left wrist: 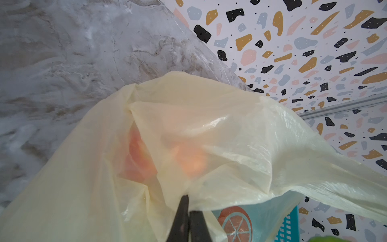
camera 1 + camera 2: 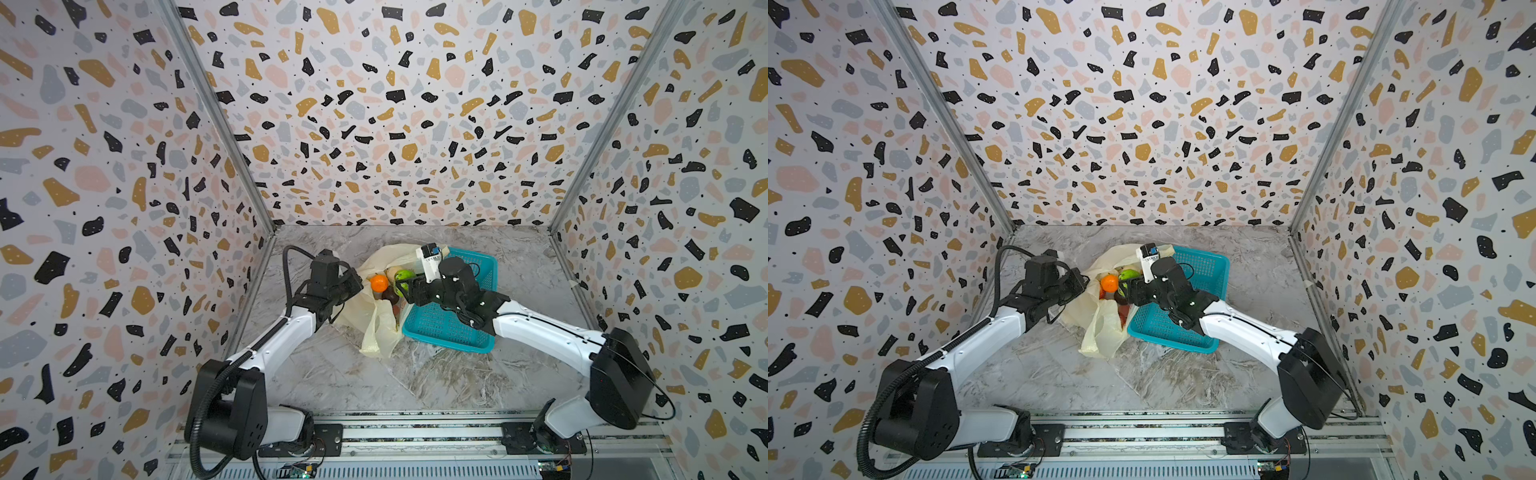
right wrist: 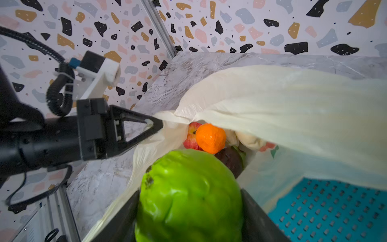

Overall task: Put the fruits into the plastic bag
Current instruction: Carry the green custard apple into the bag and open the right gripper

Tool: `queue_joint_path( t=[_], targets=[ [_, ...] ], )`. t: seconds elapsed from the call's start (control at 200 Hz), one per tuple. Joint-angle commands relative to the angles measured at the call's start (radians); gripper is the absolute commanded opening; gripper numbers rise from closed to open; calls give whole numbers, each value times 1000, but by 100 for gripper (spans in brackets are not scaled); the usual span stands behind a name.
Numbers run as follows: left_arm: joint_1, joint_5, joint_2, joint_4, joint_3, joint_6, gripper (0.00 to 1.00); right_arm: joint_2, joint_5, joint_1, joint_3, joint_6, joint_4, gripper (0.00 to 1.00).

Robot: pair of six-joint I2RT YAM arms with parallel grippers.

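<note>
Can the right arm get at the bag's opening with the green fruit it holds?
Probably yes: the left gripper pinches the plastic bag's rim, holding the mouth open, and the green fruit in the right gripper faces it unobstructed.

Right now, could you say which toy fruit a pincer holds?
The bright green lumpy toy fruit in the right pincer; the orange fruit, red apple and dark fruit lie in the pale-yellow plastic bag.

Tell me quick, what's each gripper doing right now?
Left gripper: closed, pinching the edge of the plastic bag and holding it open.
Right gripper: closed on the green fruit, at the bag's mouth.
</note>
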Motion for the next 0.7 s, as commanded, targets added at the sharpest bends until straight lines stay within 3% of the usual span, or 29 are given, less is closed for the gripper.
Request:
queue_joint_path(
  t=[0.0, 0.526, 0.696],
  targets=[
    [1, 2, -31, 35, 10, 1, 0, 91, 25, -2, 133, -10, -101, 62],
    [2, 5, -34, 38, 12, 7, 0, 497, -93, -25, 544, 52, -241, 67],
    [2, 7, -31, 35, 17, 12, 0, 532, -108, -30, 595, 60, -285, 80]
  ],
)
